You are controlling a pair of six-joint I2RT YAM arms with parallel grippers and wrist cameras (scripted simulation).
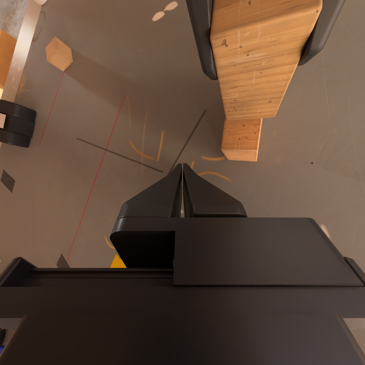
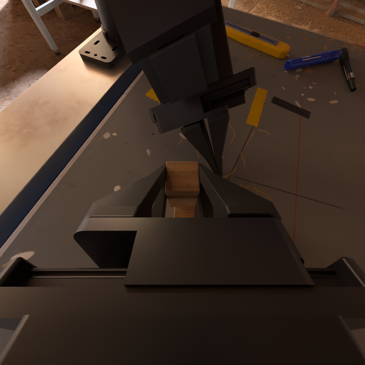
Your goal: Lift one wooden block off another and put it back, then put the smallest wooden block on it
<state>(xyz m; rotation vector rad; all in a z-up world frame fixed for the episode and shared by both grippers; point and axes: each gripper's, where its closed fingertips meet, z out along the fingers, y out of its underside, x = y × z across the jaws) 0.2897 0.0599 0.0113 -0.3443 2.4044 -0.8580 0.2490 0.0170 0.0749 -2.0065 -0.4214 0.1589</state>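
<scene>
Tan rectangular wooden block (image 2: pixel 181 178): rigid, light; right tool (image 2: pixel 182 167) clamps its side faces above lower block (image 2: pixel 183 212). Left tool (image 1: pixel 182 165) pinched together, empty. Smallest cube (image 1: pixel 59 53) at 10 o'clock.

The left gripper (image 1: pixel 182 165) hung closed; far right, the right gripper (image 1: pixel 254 69) clamped a wooden block (image 1: pixel 256 65) above another block (image 1: pixel 241 140).

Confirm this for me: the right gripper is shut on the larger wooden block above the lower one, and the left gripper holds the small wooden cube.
One thing is wrong. The left gripper holds nothing: the left wrist view shows it shut and empty, and the small wooden cube sits apart on the grey table. The right gripper is indeed shut on the larger wooden block above the lower wooden block.
</scene>
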